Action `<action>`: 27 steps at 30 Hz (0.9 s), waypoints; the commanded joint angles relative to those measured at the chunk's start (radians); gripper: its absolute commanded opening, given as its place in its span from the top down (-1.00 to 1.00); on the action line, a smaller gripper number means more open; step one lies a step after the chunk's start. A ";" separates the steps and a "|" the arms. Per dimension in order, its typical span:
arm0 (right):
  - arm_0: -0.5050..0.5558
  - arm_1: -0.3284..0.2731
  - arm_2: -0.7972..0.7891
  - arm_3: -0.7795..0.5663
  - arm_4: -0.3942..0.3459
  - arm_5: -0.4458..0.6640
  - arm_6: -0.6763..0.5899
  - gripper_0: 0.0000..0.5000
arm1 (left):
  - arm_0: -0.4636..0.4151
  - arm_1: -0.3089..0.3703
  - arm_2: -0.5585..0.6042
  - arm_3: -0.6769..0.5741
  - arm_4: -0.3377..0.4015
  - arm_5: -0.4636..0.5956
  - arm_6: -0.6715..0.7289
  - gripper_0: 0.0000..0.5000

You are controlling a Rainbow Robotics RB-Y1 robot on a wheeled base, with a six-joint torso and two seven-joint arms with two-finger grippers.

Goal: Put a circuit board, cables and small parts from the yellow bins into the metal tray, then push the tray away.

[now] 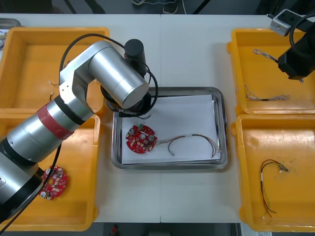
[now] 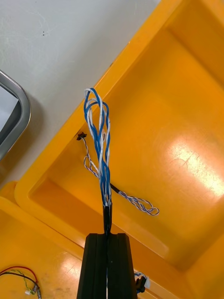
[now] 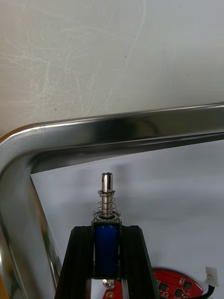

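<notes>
The left gripper (image 3: 106, 230) is clamping a small metal part (image 3: 107, 205), a blue body with a spring and pin standing up past the fingertips, its jaws parted only by the part's width. It is hanging over the white inside of the metal tray (image 3: 116, 133), whose rounded corner rim is curving just ahead of the jaws. A round red circuit board (image 3: 179, 286) is lying in the tray close behind them, beside a thin dark cable (image 1: 193, 136).

The right gripper (image 2: 107, 237) is pinching a twisted blue and white cable (image 2: 99, 135), jaws nearly together, its loops rising beyond the tips. Under these jaws a yellow bin (image 2: 186, 93) is sitting, a second twisted cable (image 2: 136, 202) resting on its floor.
</notes>
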 commanded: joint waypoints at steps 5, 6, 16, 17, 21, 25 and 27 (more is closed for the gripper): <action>0.002 -0.025 0.008 -0.034 0.010 0.003 0.011 1.00 | 0.009 -0.014 -0.014 -0.018 -0.014 -0.031 0.064 -1.00; 0.002 -0.025 0.010 -0.032 0.010 0.003 0.011 1.00 | 0.009 -0.014 -0.014 -0.018 -0.014 -0.030 0.066 -1.00; 0.002 -0.025 0.008 -0.032 0.005 0.003 0.013 1.00 | 0.006 -0.012 0.006 -0.030 -0.014 -0.025 0.073 -1.00; 0.002 -0.025 0.010 -0.032 0.004 0.003 0.013 1.00 | 0.006 -0.012 0.017 -0.037 -0.012 -0.017 0.072 -1.00; 0.002 -0.025 0.010 -0.034 -0.001 0.003 0.013 1.00 | -0.001 -0.012 0.055 -0.083 -0.005 0.033 0.073 -1.00; 0.002 -0.025 0.011 -0.034 -0.018 0.003 0.016 1.00 | -0.015 -0.012 0.092 -0.122 0.008 0.084 0.072 -1.00; 0.002 -0.025 0.011 -0.034 -0.048 0.003 0.016 1.00 | -0.028 -0.009 0.112 -0.143 0.014 0.113 0.070 -1.00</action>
